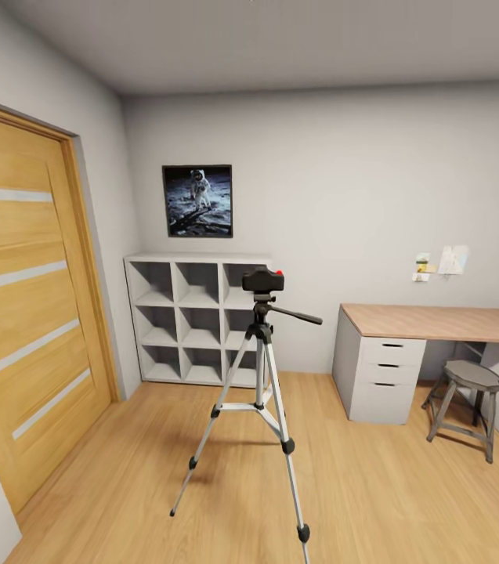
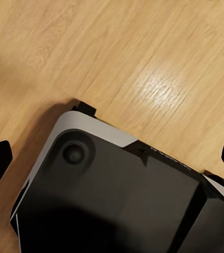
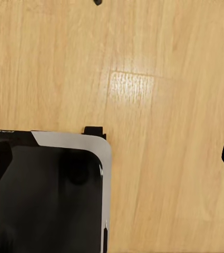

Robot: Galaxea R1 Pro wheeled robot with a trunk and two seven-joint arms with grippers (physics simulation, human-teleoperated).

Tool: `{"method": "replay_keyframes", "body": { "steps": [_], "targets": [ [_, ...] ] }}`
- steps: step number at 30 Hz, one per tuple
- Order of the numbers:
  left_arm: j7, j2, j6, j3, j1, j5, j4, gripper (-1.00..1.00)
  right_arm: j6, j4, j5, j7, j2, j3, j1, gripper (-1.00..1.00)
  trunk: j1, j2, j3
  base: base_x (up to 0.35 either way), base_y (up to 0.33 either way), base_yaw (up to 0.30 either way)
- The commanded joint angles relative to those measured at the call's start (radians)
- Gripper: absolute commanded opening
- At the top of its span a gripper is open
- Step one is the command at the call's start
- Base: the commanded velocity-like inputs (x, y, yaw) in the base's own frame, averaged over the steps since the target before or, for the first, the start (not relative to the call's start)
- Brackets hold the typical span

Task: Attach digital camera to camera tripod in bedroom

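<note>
Currently the digital camera (image 1: 263,280) sits atop the camera tripod (image 1: 261,376), standing on the bedroom's wood floor (image 1: 374,486) before the white cube shelf (image 1: 194,317), far from either claw. Left claw (image 2: 112,158) and right claw (image 3: 112,158) both hang spread open, empty, above the robot's base (image 2: 117,200).

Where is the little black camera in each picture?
Head view: the digital camera sits on top of the camera tripod, mid-picture, before the white cube shelf.
Left wrist view: not in it.
Right wrist view: not in it.
Shared landmark: the light wood plank floor.
</note>
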Motion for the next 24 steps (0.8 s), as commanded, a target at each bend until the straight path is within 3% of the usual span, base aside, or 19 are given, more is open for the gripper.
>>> {"method": "replay_keyframes", "body": {
  "steps": [1,24],
  "targets": [
    [0.004,0.0,0.004,-0.009,0.0,0.007,-0.001,1.0,-0.006,0.003,0.009,0.002,0.0,-0.009,-0.001,1.0,0.0,-0.001,0.0,0.0,0.0,0.0],
    [0.004,0.0,0.004,-0.01,0.0,0.005,-0.003,1.0,0.0,0.003,0.013,0.002,-0.004,-0.007,-0.001,1.0,0.0,-0.001,0.001,0.0,0.0,0.0]
  ]
}}
